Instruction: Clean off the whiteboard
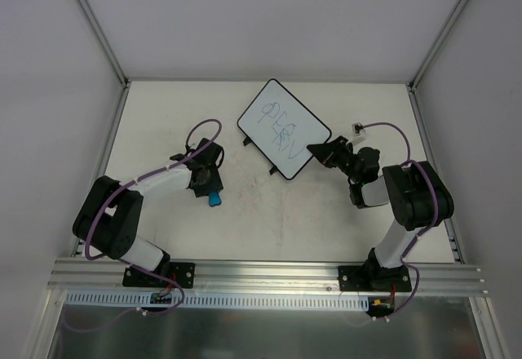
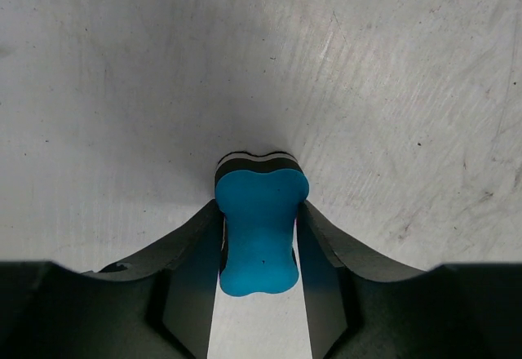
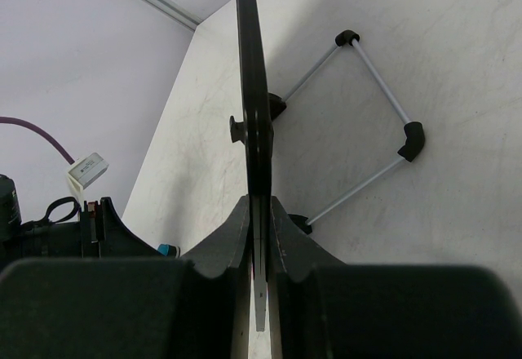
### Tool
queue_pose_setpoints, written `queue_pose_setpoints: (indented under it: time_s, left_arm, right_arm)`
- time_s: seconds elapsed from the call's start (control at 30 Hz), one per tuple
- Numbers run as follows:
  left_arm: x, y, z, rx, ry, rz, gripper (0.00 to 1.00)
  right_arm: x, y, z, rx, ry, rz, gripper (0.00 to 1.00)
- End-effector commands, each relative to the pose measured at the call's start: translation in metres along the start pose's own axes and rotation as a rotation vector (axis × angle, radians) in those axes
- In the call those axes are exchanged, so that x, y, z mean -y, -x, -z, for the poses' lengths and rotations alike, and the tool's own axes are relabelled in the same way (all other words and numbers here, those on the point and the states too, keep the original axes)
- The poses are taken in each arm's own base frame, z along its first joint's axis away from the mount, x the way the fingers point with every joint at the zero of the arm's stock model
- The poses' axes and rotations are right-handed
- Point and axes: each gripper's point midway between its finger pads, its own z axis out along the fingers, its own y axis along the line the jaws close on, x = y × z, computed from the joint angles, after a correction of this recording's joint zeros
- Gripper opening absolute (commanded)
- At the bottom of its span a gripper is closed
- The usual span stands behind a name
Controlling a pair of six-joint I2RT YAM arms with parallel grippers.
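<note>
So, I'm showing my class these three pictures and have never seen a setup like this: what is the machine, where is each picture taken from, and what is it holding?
Two robot arms are bolted at a table's near edge. One picture looks down from above; the other two come from cameras on each wrist. The left claw grips a small blue eraser. The right claw is shut on the edge of a scribbled whiteboard, seen edge-on in its own camera, which also shows the board's wire stand.
</note>
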Motion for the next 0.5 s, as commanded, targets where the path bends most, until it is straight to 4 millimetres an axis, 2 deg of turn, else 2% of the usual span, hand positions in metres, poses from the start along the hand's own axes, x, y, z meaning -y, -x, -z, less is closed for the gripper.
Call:
queue_pose_setpoints:
  time_s: [0.0, 0.2, 0.3, 0.47]
  left_arm:
    - [0.0078, -0.0002, 0.0052, -0.008, -0.022, -0.017, 0.38]
    - [0.0089, 0.0012, 0.0081, 0.001, -0.031, -0.018, 0.36]
    - [0.0108, 0.0007, 0.0081, -0.007, -0.039, -0.026, 0.27]
    - [0.0171, 0.0026, 0.0131, -0.008, -0.071, -0.035, 0.23]
  right_arm:
    - [-0.0274, 0.0350, -0.0072, 0.139, 0.117, 0.118, 0.00]
    - [-0.0275, 0.0349, -0.0075, 0.138, 0.118, 0.117, 0.00]
    - [-0.0280, 0.0351, -0.0078, 0.137, 0.120, 0.117, 0.00]
    - [-0.0271, 0.0346, -0.0079, 0.136, 0.117, 0.119, 0.00]
